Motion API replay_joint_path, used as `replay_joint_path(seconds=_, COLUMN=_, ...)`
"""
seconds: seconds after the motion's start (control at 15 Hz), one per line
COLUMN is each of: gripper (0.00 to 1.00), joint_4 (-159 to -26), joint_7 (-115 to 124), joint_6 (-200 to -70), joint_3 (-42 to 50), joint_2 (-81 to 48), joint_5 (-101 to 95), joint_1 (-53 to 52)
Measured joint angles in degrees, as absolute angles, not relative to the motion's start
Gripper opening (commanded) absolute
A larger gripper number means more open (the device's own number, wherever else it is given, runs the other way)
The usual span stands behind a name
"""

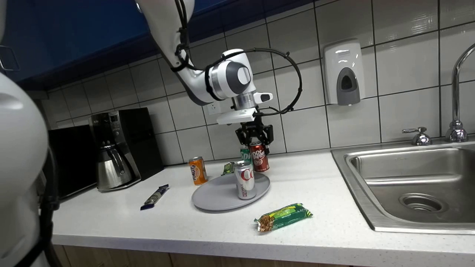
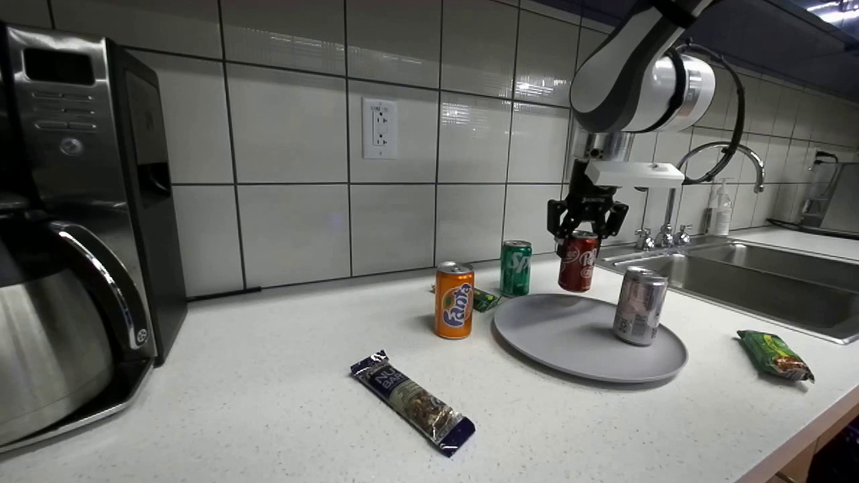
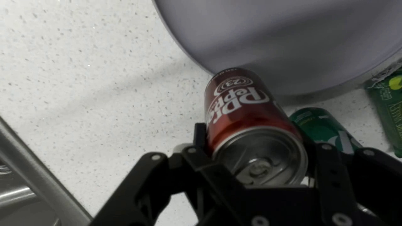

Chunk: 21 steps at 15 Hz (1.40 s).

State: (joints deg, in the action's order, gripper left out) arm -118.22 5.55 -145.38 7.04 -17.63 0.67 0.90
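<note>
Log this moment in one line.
tool: closed on red metal Dr Pepper can; round grey plate: silver cylindrical can standing on it

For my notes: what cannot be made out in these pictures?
Wrist view: green cylindrical metal can, partly hidden by black two-finger gripper; round grey plate, cut off by top and right edges.
In an exterior view: flat green-wrapped bar, middle hidden by orange cylindrical metal can.

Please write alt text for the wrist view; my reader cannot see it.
The gripper holds a red Dr Pepper can, its lid toward the camera. Around it on the white counter: a gray plate at upper right, a green can and green wrapper at right, a sink at lower left.
</note>
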Motion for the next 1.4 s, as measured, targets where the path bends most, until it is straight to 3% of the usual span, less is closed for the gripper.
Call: replay_joint_path(seconds=1.4, gripper=0.38, joint_4=-131.08, joint_7=5.58, joint_6=-147.91, joint_3=2.15, joint_2=-9.62, joint_5=-1.21, joint_1=-1.68)
